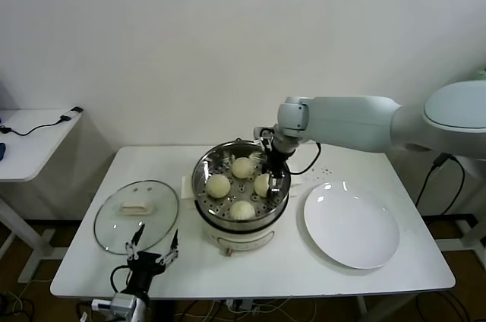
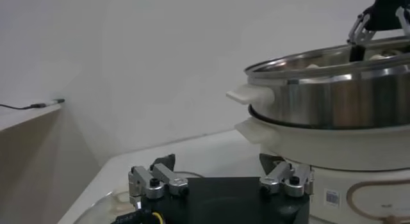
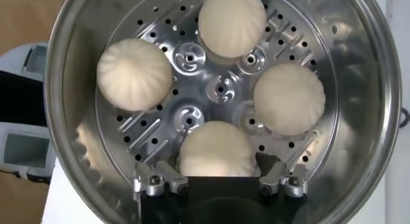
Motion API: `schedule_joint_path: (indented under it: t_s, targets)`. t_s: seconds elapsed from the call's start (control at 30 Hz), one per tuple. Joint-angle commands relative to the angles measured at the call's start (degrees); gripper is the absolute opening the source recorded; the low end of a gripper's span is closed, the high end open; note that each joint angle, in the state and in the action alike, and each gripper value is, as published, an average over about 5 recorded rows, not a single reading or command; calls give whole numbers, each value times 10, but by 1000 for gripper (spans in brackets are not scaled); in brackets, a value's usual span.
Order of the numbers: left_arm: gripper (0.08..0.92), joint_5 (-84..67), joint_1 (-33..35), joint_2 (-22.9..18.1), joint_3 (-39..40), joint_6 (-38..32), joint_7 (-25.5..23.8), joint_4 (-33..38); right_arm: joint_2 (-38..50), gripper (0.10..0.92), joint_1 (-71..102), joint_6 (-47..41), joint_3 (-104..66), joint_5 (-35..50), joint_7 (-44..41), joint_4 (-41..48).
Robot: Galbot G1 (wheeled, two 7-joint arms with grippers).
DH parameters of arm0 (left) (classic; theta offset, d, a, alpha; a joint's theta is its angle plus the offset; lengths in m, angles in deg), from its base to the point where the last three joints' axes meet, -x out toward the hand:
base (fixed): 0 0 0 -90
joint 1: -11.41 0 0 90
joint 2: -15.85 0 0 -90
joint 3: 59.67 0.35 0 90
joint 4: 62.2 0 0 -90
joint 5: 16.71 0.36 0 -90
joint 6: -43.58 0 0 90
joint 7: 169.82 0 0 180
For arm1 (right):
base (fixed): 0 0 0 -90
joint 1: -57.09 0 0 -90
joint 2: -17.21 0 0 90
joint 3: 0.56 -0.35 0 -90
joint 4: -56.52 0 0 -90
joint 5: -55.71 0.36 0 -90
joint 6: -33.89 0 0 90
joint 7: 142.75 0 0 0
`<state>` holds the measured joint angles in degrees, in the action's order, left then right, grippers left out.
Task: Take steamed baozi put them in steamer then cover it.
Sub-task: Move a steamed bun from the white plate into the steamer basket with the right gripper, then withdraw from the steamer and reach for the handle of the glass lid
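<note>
Four baozi [image 3: 231, 19] sit in steamer [image 1: 206, 170]; right gripper [image 3: 218, 180] jaws open astride the nearest one, could drag it lifting. Glass lid [image 1: 137, 216] on tabletop [image 1: 380, 276]; left gripper [image 1: 152, 250] open, rim grasp may slip.

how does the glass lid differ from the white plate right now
The glass lid is see-through with a metal rim and a white handle on top; the white plate is opaque, plain white and bare. The lid lies on the robot's left of the steamer, the plate on its right. Both are round and lie flat on the table.
</note>
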<state>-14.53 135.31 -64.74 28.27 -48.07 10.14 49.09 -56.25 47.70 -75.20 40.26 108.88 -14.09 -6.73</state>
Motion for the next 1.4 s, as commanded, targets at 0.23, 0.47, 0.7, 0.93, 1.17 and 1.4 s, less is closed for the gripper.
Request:
schedule_joint_path:
  t_s: [0.23,0.47,0.7,0.93,1.17,1.4]
  targets:
    - [823,4,-3,-4,1,2,0,1,44,823,-45,30,-26,4,-19,-21]
    - [823,4,-5,-3,-5,1,-1,3,161,823,-79,149,-59,54,80,-84]
    - [823,5,-7,-3,-11,1,-1,6,305,823,12,264,-168,82,257,-167]
    - [823,25,-18,-11,-18,8,-2,12,399,823,250,315,-418,49,374,-209]
    - [823,59,-19,-22,-15,19,-1,33,414,823,525,323,-720,4,420,-247]
    - [823,97,-21,-23,-20,20,-5,47,384,823,770,310,-989,-41,430,-289]
